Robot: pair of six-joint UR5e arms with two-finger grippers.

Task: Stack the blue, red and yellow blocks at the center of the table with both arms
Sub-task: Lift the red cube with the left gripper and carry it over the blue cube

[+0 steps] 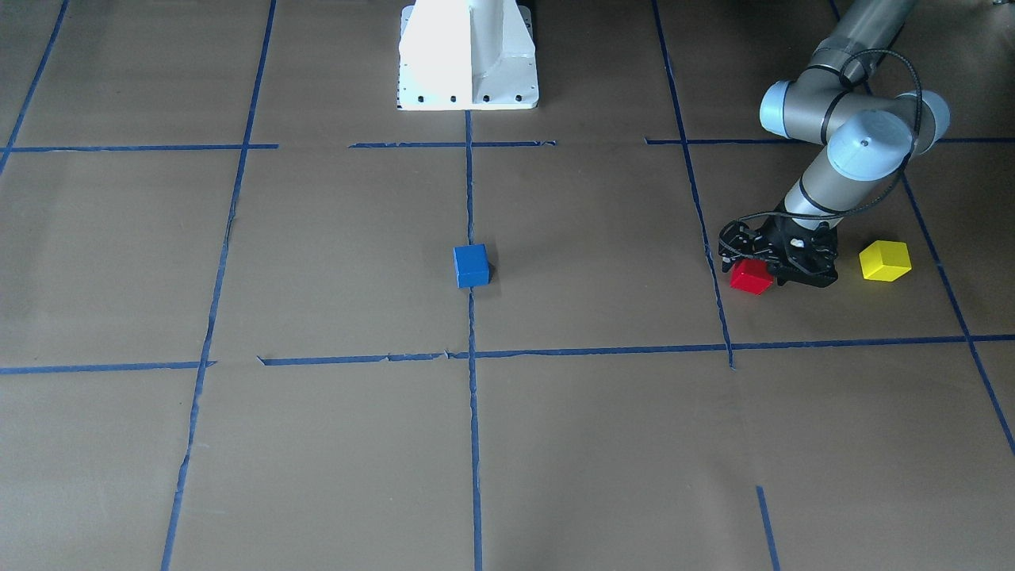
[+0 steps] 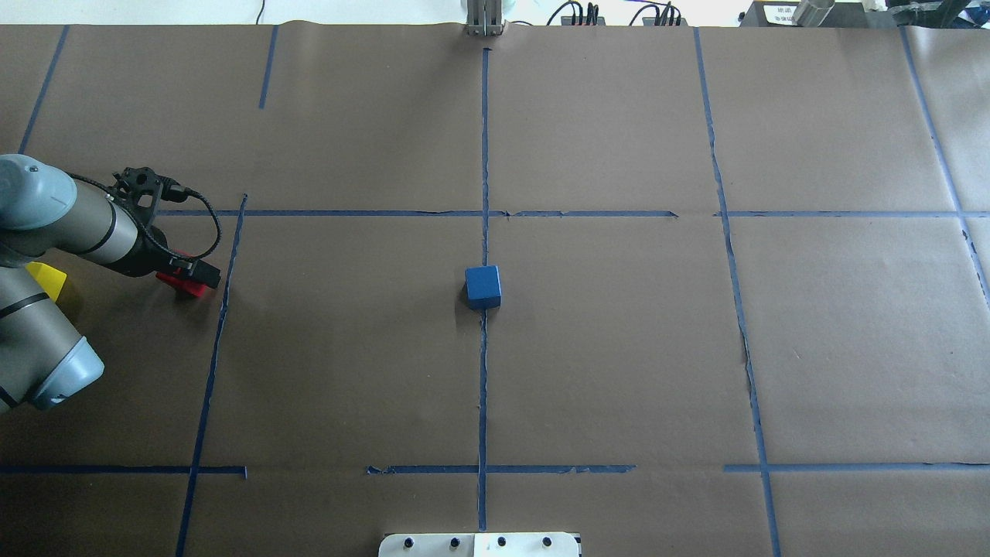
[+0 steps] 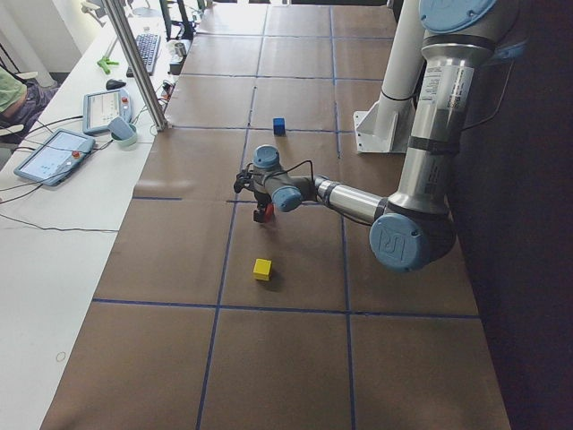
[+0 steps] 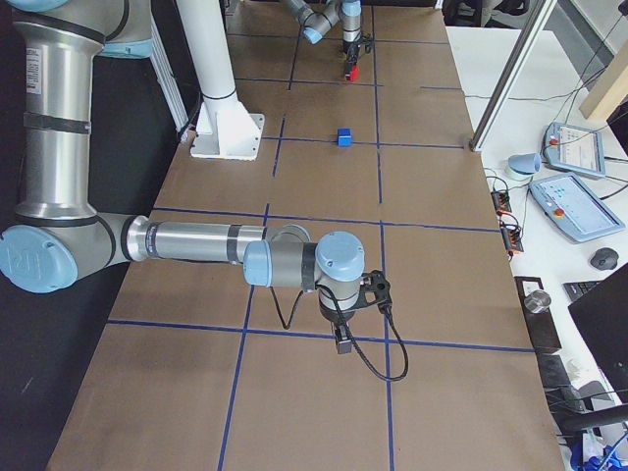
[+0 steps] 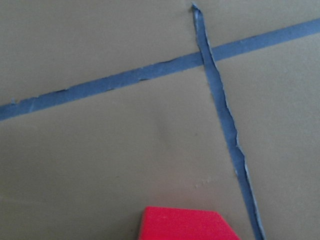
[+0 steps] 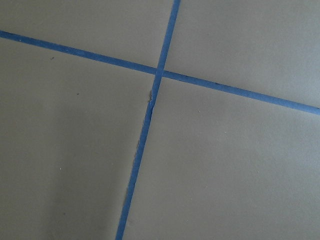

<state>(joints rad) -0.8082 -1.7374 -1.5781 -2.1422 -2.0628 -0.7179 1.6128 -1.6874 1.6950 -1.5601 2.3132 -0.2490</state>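
Note:
The blue block [image 1: 472, 266] sits at the table's center on a tape line, also in the overhead view [image 2: 483, 286]. My left gripper [image 1: 763, 266] is at the table's left side, open around the red block [image 1: 749, 277], low over the paper. The red block fills the bottom edge of the left wrist view [image 5: 185, 225]. The yellow block [image 1: 885, 261] lies on the table just beyond that gripper, partly hidden by the arm in the overhead view [image 2: 46, 278]. My right gripper [image 4: 341, 339] shows only in the exterior right view, low over a tape cross far from the blocks; it is open.
The robot's white base [image 1: 468, 55] stands at the table's robot-side edge. Blue tape lines [image 2: 483, 155] divide the brown paper into squares. A side table with tablets [image 3: 54, 152] and a metal post [image 3: 134, 63] runs along the far side.

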